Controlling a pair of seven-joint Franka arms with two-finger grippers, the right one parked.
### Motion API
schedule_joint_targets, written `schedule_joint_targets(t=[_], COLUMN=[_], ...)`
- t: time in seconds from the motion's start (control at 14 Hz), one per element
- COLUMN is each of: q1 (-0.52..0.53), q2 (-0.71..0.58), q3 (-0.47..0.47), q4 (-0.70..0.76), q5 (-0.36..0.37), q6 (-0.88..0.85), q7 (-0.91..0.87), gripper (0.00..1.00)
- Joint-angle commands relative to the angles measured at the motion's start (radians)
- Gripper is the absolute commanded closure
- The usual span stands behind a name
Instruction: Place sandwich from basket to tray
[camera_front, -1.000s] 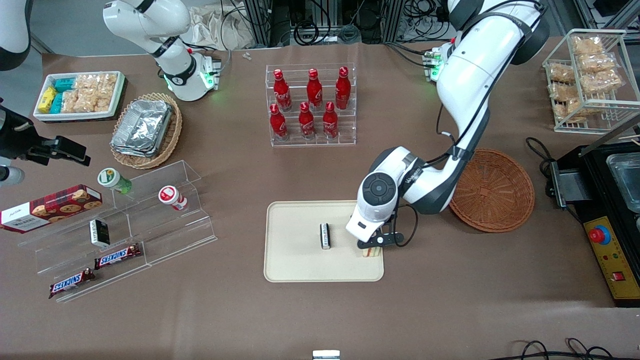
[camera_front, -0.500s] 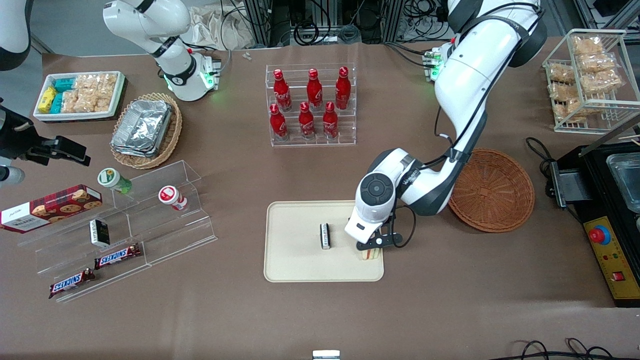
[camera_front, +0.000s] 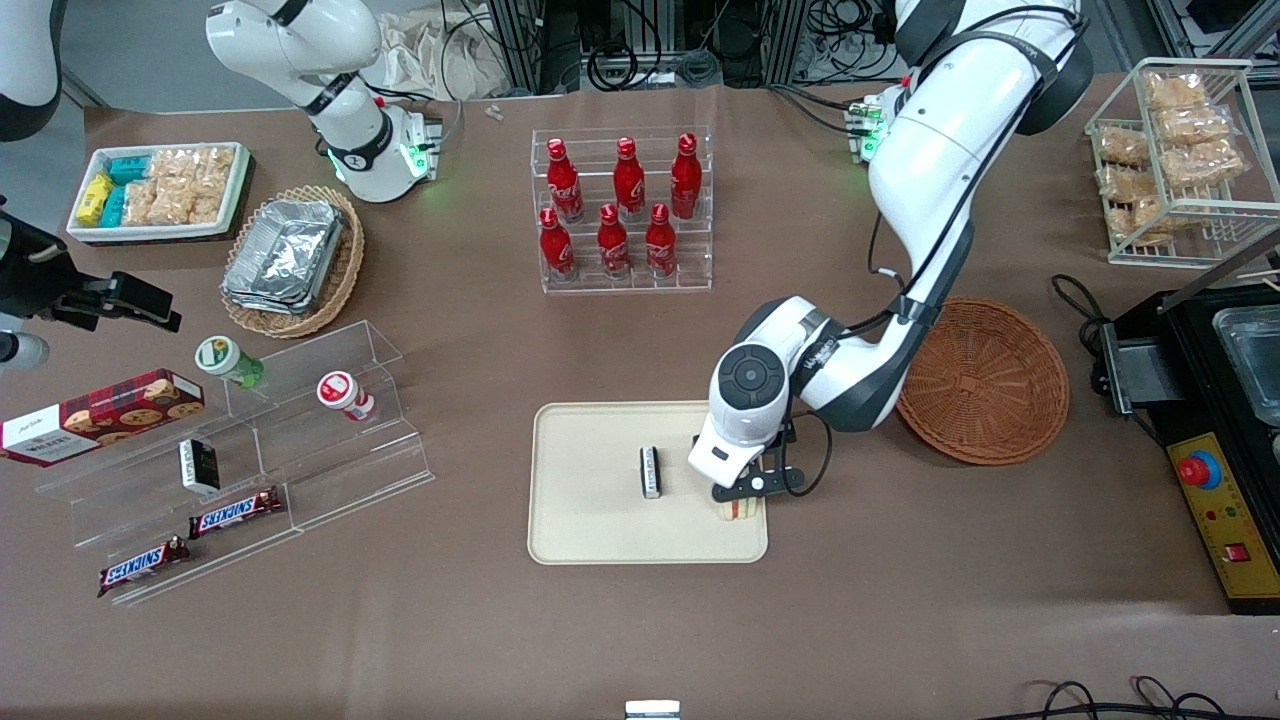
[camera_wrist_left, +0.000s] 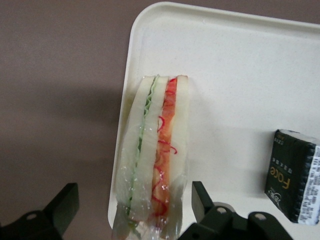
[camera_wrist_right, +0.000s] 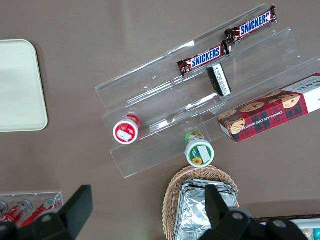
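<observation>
The sandwich (camera_front: 737, 510) (camera_wrist_left: 155, 150), white bread in clear wrap with green and red filling showing, stands on edge on the cream tray (camera_front: 600, 525) (camera_wrist_left: 235, 70), right along the rim at the working arm's end. My left gripper (camera_front: 742, 497) (camera_wrist_left: 134, 205) hangs just above it, open. One finger is on each side of the sandwich with a gap to the wrap on both sides. The reddish-brown basket (camera_front: 985, 380) sits beside the tray toward the working arm's end, with nothing in it.
A small black packet (camera_front: 651, 471) (camera_wrist_left: 295, 175) lies mid-tray beside the sandwich. A rack of red bottles (camera_front: 622, 210) stands farther from the front camera. Acrylic shelves with snacks (camera_front: 240, 450) and a tan basket of foil trays (camera_front: 292, 258) lie toward the parked arm's end.
The left arm's wrist has shifted slightly toward the parked arm's end. The sandwich stays in the same spot on the tray.
</observation>
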Motion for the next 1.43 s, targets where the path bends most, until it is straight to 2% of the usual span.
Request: schedule_joint_targets(t=[0.0,0.14,0.21,0.43,0.57,0.64,0.79,1.0,1.14,1.36], q1=[0.001,0.015,0.063,0.133,0.225,0.24,0.246,0.251,0.25,0.251], q2=[-0.042,-0.104,-0.152,-0.288,-0.368,-0.416,-0.488,-0.594,-0.646,-0.692], q3=[0.005,0.007,0.002,-0.012,-0.015,0.007,0.114,0.259,0.341,0.402], q4=[0.017,0.023,0.02,0.014,0.014,0.011,-0.001,-0.106,-0.161,-0.209], q5=[0.012,0.004,-0.001,-0.066,-0.12,-0.163,-0.223,-0.289,-0.31,-0.31], q6=[-0.022,-0.138,-0.182,-0.323,-0.407,-0.43,-0.476,-0.47,-0.458,-0.437], q7=[-0.029,-0.02,-0.015,0.031,0.154,0.242,0.383,0.641,0.776,0.903], gripper=[0.0,0.0,0.0,0.0,0.0,0.0,0.0,0.0,0.0,0.0])
